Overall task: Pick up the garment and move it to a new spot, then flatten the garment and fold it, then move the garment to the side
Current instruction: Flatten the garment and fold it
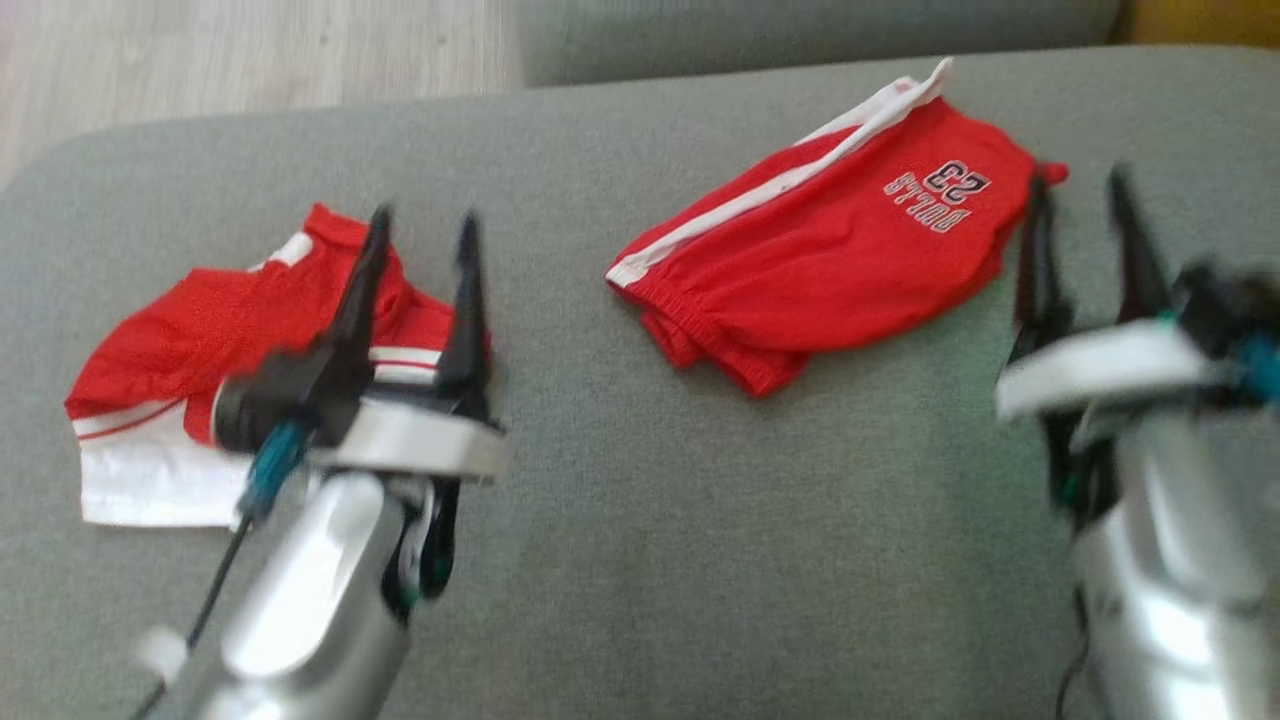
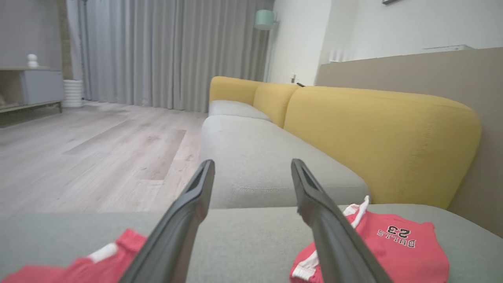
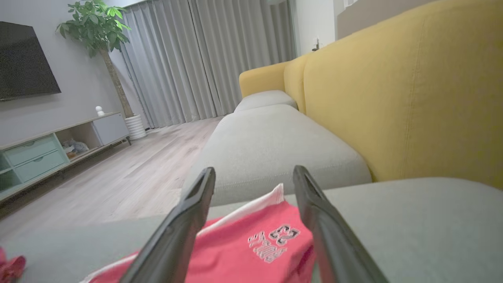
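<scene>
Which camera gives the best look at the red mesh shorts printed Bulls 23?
The head view: the red mesh shorts show almost entire on the grey sofa cushion, outline and print visible. The left wrist view catches them low right, partly behind a finger. The right wrist view sees them close, cropped at the bottom edge.

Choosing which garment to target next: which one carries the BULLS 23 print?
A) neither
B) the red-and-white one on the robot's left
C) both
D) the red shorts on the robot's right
D: the BULLS 23 lettering sits on the red shorts with the white side stripe, on the right half of the sofa seat; the red-and-white garment on the left shows none.
</scene>
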`<state>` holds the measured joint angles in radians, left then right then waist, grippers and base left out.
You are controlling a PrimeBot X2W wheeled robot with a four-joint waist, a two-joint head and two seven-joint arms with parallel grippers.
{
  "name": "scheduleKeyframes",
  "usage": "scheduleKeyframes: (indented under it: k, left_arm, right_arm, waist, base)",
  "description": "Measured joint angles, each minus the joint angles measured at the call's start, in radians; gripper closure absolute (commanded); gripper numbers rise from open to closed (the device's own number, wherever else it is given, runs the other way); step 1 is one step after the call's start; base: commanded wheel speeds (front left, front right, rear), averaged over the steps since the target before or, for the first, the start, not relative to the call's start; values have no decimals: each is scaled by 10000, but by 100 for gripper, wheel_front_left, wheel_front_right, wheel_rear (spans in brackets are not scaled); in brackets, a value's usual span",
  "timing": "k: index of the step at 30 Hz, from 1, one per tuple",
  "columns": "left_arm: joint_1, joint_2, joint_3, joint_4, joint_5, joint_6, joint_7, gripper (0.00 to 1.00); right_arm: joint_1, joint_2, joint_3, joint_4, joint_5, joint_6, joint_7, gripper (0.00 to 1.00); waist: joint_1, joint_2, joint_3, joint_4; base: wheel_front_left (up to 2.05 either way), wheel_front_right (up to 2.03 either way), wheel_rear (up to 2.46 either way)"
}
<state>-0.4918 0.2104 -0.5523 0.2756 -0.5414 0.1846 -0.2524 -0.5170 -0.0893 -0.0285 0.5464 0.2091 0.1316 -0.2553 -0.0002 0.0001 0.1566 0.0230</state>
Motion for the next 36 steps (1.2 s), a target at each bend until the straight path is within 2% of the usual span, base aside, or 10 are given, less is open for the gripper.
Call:
scheduleKeyframes:
  k: [3,8,14,18,24,30,36]
  left_arm:
    - [1021,-234,784,-142,230,-157,0,0]
    - [2309,-686,1459,-111,836,-646,2,0]
    - [2537,-1126,2094,-40,1402,-1210,2,0]
    - [2431,-1302,2347,-40,1678,-1511,2,0]
    - [1572,-1565,2564,8,2019,-1870,2,0]
    - [1247,-1626,2554,140,2182,-2123,2,0]
    - [893,-1666,2516,161,2180,-2201,2,0]
  right_arm:
    - [1298,207,247,-685,236,0,0,0]
    - [2813,288,173,-1524,464,0,0,0]
    - [3040,362,161,-1925,637,0,0,0]
    - [2927,399,-303,-2000,364,0,144,0]
    - [858,405,-1473,-1636,-794,0,1486,0]
    - [-1107,380,-3467,6,-1755,0,3091,0]
    - [-2642,-128,-5095,1517,-3358,0,3584,0]
  waist:
    - [-1,0,-252,-80]
    - [0,0,-424,-102]
    - [2,0,-251,47]
    - [2,0,95,186]
    - [4,0,1066,534]
    - [5,0,1872,972]
    - [5,0,2418,1520]
  base:
    - [0,0,0]
    - [0,0,0]
    - [0,0,0]
    - [0,0,0]
    - [0,0,0]
    - [0,0,0]
    - [0,0,0]
